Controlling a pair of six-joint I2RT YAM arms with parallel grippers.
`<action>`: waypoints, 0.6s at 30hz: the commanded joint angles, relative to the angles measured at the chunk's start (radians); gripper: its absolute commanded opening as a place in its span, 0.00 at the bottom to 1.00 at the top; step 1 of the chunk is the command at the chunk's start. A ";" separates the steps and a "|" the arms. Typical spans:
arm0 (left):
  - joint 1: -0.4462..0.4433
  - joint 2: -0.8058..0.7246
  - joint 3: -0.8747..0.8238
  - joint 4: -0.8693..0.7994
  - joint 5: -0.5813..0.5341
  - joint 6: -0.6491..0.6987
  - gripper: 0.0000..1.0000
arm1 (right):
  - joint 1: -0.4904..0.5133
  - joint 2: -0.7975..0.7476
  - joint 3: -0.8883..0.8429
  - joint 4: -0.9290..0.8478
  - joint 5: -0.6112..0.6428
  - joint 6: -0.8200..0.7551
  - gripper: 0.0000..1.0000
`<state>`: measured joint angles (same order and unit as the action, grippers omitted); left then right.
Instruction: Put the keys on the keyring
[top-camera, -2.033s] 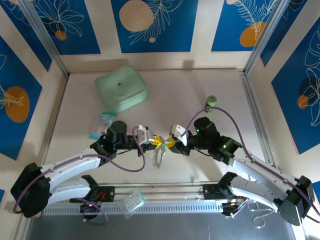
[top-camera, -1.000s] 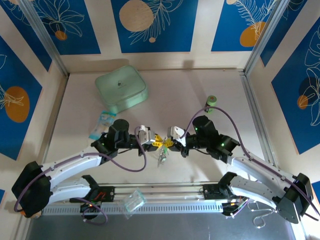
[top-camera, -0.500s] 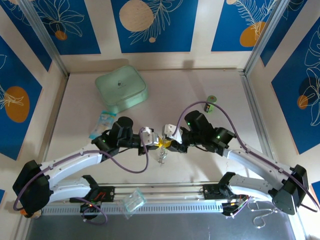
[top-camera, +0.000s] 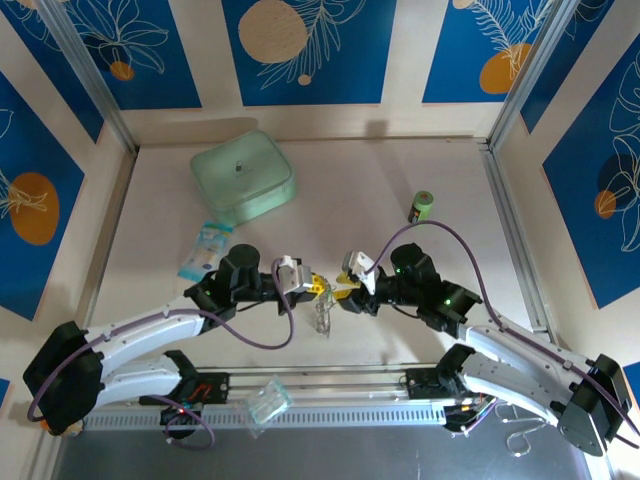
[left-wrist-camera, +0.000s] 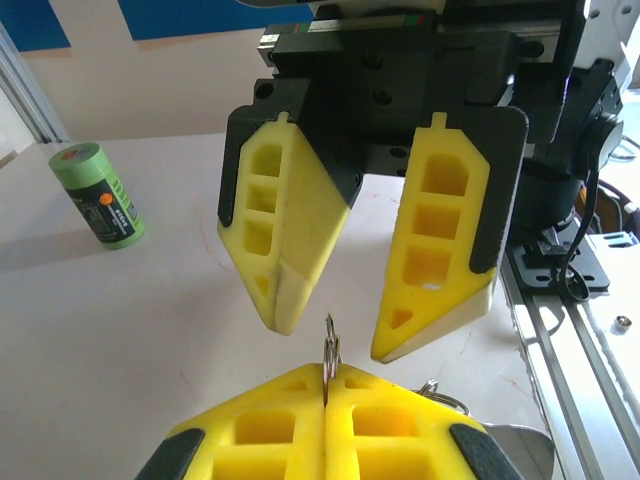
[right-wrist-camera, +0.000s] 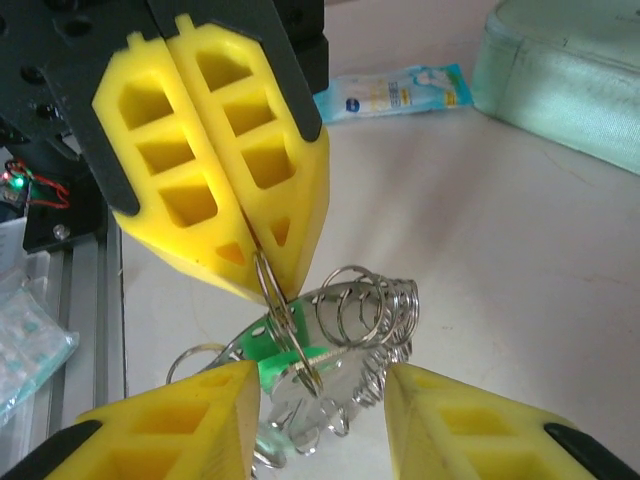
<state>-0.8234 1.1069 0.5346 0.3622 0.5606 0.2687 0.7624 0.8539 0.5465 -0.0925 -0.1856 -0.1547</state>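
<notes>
We see the table (top-camera: 350, 190) with the mint-green box (top-camera: 243, 176) at the upper left of the top view, a blue packet (top-camera: 205, 250) below it and a green can (top-camera: 422, 206) at centre right, all well apart from the arms meeting at lower centre. The left gripper (right-wrist-camera: 265, 280) presses its yellow fingers together on a thin ring of the keyring (right-wrist-camera: 360, 300), while the right gripper (left-wrist-camera: 335, 340) faces it with fingers spread apart. The keyring hangs from the left fingertips as a tangle of silvery loops between both grippers, and the keys (right-wrist-camera: 287, 366) dangle in it, one green head showing.
</notes>
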 joint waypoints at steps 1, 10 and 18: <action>-0.008 -0.027 -0.002 0.073 0.040 -0.017 0.00 | 0.000 -0.018 0.004 0.041 -0.029 0.006 0.35; -0.009 -0.033 0.003 0.075 0.048 -0.018 0.00 | -0.002 -0.030 0.017 -0.032 -0.009 -0.043 0.09; -0.009 -0.030 0.020 0.078 0.117 -0.010 0.00 | -0.003 0.035 0.018 -0.033 -0.033 -0.022 0.04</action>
<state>-0.8234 1.0988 0.5346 0.3740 0.5995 0.2661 0.7628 0.8837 0.5480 -0.1085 -0.2092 -0.1856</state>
